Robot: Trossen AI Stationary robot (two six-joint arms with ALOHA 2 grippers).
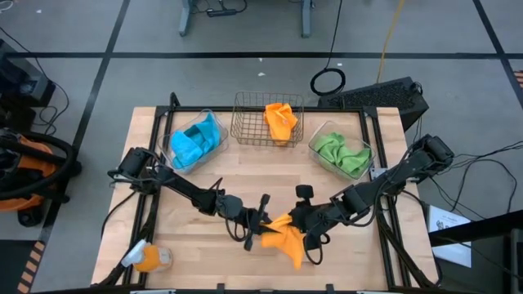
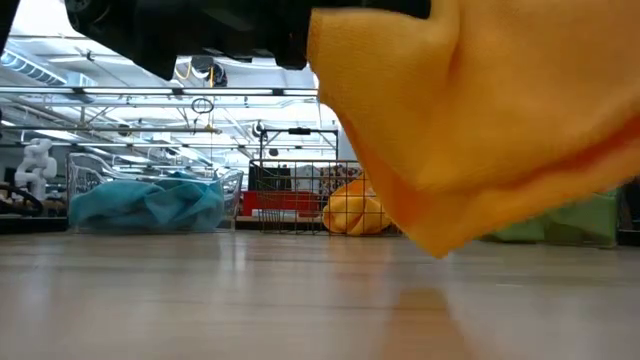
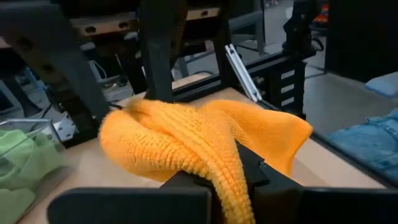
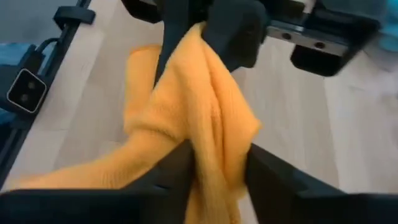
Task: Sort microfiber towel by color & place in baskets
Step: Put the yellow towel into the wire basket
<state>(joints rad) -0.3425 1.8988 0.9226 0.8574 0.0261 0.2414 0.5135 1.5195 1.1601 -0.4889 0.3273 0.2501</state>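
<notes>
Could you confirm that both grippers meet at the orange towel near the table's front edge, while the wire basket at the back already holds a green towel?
Not quite: the high view shows the wire basket holding an orange towel; the green ones lie in the clear bin beside it. The left gripper and right gripper do meet at the orange towel in front.
</notes>
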